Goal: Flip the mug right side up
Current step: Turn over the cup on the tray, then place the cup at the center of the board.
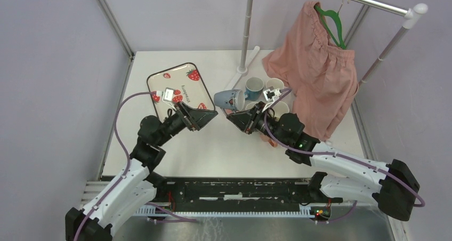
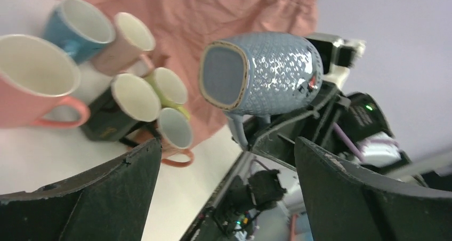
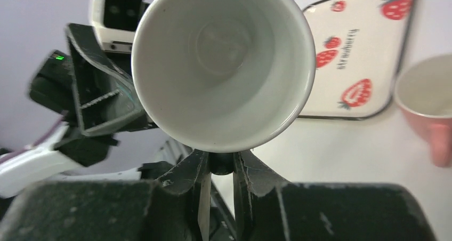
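The right gripper (image 3: 218, 169) is pinching the blue mug (image 3: 221, 65) by its handle, its jaws drawn almost together on that thin loop, and is carrying it in the air above the table (image 1: 229, 150). The mug is lying on its side. Its white mouth is facing straight back along the right gripper toward the wrist, and its base is pointing away beyond the fingertips. The long axis is therefore running roughly level from one tool toward the other. The left gripper (image 1: 205, 118) is standing wide open and gripping nothing. From it, the mug is hanging just ahead of and above the gap between the fingers, base-on and apart from both pads. The right arm is clearly the nearer one, since it already has the mug. Both arms are reaching forward with forearms low and wrists angled inward, so the two tools are facing each other. The other mugs (image 2: 133, 94) are sitting off to the left of the left gripper's view, well clear. Righting the mug probably means tipping the right wrist until the mouth is facing up. A pinch on the handle alone may let the body swing.
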